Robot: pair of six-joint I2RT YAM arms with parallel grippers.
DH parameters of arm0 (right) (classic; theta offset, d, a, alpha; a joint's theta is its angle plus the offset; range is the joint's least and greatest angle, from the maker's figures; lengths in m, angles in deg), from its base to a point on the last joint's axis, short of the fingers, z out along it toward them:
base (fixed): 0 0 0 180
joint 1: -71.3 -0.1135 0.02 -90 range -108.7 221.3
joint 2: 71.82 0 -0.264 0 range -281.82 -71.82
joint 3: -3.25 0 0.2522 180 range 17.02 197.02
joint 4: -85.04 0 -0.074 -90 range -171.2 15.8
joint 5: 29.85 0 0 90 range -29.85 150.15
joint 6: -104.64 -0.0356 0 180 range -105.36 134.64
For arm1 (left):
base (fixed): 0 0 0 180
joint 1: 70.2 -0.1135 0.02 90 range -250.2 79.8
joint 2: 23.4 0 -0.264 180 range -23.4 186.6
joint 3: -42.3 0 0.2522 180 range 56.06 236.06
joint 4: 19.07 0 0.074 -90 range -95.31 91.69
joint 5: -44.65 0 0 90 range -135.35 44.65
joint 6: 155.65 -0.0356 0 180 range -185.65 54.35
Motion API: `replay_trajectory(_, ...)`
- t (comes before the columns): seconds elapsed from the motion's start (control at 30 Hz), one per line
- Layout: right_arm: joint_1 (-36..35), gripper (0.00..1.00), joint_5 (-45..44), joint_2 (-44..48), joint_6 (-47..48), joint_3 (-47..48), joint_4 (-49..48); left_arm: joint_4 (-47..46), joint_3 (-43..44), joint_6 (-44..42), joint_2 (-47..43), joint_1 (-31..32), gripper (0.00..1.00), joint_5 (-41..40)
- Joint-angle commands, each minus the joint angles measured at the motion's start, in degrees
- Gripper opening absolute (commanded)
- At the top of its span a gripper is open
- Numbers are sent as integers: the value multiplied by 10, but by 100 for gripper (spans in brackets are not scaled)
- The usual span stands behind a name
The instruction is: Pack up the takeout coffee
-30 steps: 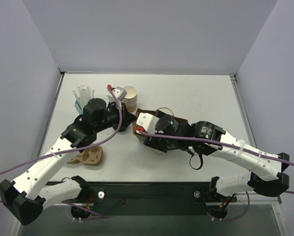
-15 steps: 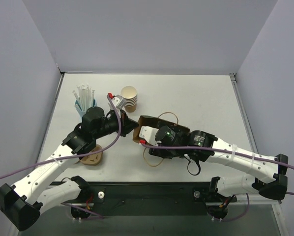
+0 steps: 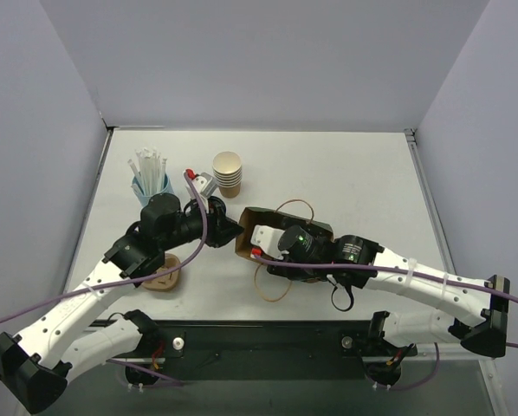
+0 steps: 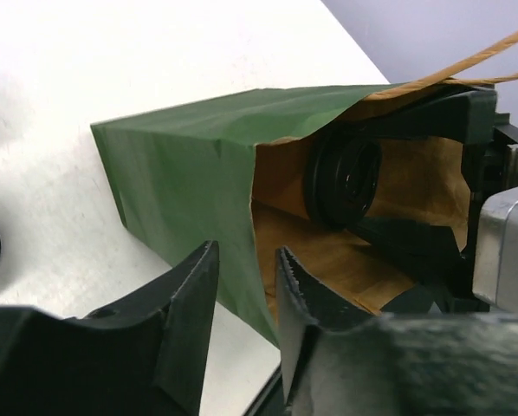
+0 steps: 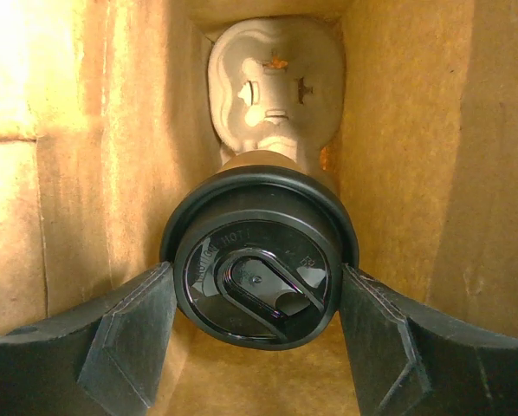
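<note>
The takeout coffee (image 5: pixel 259 264), a brown cup under a black lid, lies inside a paper bag (image 4: pixel 181 165) that is green outside and brown inside. My right gripper (image 5: pixel 257 282) reaches into the bag's mouth and is shut on the lid's rim from both sides. From the left wrist view the lid (image 4: pixel 346 178) shows deep in the bag. My left gripper (image 4: pixel 246 269) is open at the bag's mouth, its fingers standing either side of the green side wall. From above, the bag (image 3: pixel 246 234) stands upright between the two arms.
A pulp cup carrier (image 5: pixel 276 78) sits at the bag's bottom behind the cup. A stack of lidless tan cups (image 3: pixel 228 172) and a blue cup of straws (image 3: pixel 151 178) stand at the back left. Another pulp carrier (image 3: pixel 165 279) lies under the left arm. A bag handle (image 3: pixel 272 286) loops toward the near edge.
My left gripper's jaws have parted at the bag's edge. Both arms and the bag have shifted a little toward the near side; the right gripper stays on the cup.
</note>
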Motion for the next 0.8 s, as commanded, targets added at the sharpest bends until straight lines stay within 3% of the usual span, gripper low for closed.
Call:
replay_trajectory(0.0, -1, 38, -13, 11, -15, -5, -14, 62, 31, 18, -23, 4, 45, -28)
replay_trajectory(0.53, -14, 38, -24, 13, -35, -27, -30, 75, 27, 19, -25, 19, 48, -69)
replay_trajectory(0.67, -14, 38, -27, 13, -35, -31, -36, 56, 25, 9, -7, 26, 37, -58)
replay_trajectory(0.77, -13, 38, -33, 15, -26, -37, -43, 30, 15, -2, -3, 44, 9, -44)
